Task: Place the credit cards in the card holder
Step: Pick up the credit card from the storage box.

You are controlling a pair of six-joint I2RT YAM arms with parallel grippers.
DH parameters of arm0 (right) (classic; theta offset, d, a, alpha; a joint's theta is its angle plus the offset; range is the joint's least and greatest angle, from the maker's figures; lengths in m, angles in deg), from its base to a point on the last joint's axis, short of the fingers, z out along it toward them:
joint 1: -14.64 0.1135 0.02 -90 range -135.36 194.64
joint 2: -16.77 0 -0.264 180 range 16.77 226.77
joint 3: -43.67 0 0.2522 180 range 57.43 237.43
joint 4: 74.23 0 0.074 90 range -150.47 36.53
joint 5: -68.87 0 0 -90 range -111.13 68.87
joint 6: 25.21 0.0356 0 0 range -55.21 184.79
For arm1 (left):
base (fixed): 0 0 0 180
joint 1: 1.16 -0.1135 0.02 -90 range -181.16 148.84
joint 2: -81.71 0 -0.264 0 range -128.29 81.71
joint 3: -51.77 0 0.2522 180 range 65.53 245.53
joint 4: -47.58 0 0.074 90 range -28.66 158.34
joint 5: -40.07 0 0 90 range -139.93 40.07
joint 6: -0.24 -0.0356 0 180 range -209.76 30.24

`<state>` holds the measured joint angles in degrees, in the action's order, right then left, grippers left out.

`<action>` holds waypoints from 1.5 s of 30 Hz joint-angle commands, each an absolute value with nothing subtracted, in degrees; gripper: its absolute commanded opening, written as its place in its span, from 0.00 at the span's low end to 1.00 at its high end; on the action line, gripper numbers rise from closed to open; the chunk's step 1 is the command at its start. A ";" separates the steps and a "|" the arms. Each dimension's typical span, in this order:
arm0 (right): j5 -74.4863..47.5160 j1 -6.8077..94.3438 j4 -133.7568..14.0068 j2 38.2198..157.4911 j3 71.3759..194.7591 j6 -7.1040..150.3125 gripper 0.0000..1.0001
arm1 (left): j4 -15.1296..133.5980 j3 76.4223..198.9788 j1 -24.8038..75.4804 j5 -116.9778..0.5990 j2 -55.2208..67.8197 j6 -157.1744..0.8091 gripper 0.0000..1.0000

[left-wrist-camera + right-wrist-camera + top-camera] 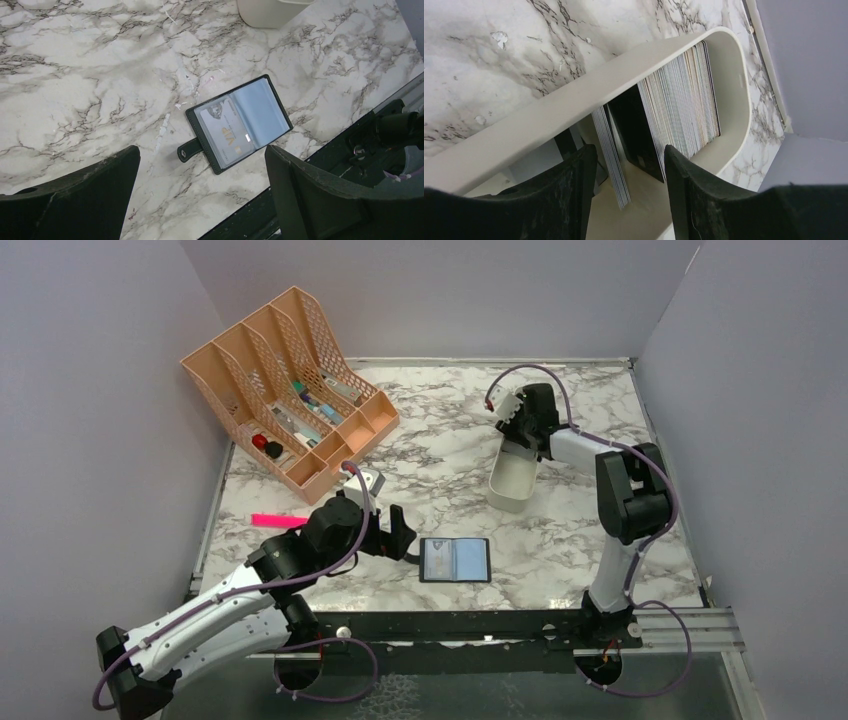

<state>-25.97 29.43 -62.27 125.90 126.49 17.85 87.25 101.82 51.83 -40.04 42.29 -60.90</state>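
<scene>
The card holder [455,560] [239,125] is a dark wallet lying open on the marble near the front edge, with a pale card marked VIP [227,136] in its left sleeve. My left gripper [400,535] [200,150] hovers just left of it, open and holding nothing. The credit cards [684,105] stand on edge as a thick stack in a cream bin [510,485] [574,100]. A thin grey bunch [611,155] and a dark card [636,132] lean apart from the stack. My right gripper [515,440] [629,150] reaches into the bin, open, its fingers astride those loose cards without clamping them.
An orange mesh organizer [290,380] with small items stands at the back left. A pink strip [278,521] lies by the left arm. Grey walls close in the table on three sides. The black rail [320,150] runs along the front edge next to the card holder.
</scene>
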 commanded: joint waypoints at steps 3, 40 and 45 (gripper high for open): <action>-26.71 29.17 -67.89 128.72 128.76 14.20 0.53 | 87.29 102.27 51.73 -37.18 43.28 -61.09 0.99; -23.68 26.42 -66.96 130.55 132.59 15.20 0.34 | 87.51 102.09 51.69 -36.91 42.64 -60.51 0.99; -24.09 26.42 -66.81 129.55 132.41 15.36 0.34 | 87.42 102.27 51.75 -37.25 41.77 -60.50 0.99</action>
<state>-23.30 26.89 -64.70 131.32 131.95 14.40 87.49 101.82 51.83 -38.29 42.37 -60.44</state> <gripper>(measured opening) 0.343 0.986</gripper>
